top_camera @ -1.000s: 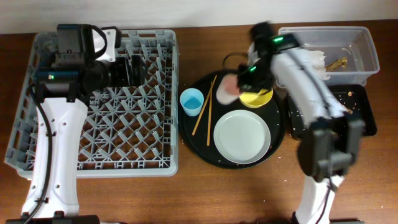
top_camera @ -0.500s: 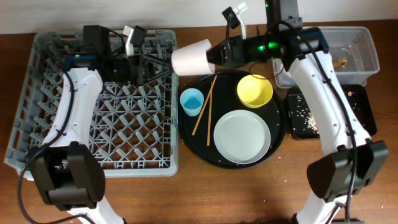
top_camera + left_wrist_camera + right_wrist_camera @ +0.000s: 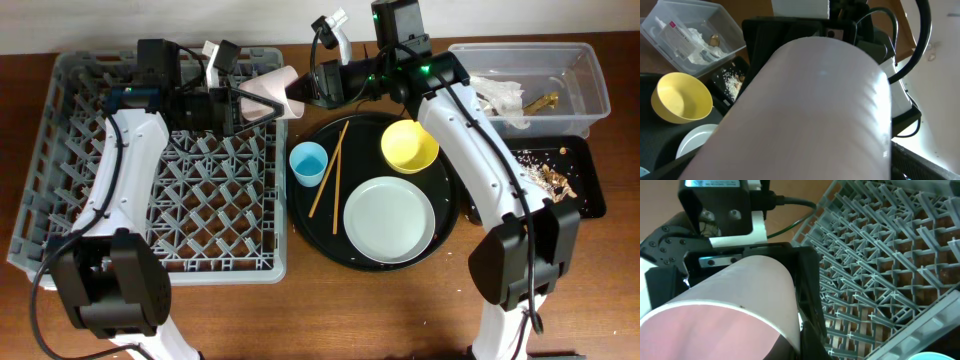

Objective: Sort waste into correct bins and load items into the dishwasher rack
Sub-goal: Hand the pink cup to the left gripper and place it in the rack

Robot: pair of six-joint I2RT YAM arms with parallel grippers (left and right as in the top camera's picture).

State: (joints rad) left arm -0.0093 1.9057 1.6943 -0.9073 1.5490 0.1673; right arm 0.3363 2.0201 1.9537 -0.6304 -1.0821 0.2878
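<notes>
The pink-white cup lies on its side in the air over the back right corner of the grey dishwasher rack. My right gripper is shut on its rim end. My left gripper is open, its fingers on either side of the cup's base end. The cup fills the left wrist view and the right wrist view. On the round black tray are the light-blue cup, chopsticks, yellow bowl and grey plate.
The clear tub at the back right holds the white napkin and gold-brown wrapper. The shallow black tray in front of it holds tan scraps and rice grains. No dishes stand among the rack's pegs.
My right arm swung left with the pink-white cup, from over the round tray to the rack's corner. My left arm turned toward it, and the cup now sits between its fingers.
</notes>
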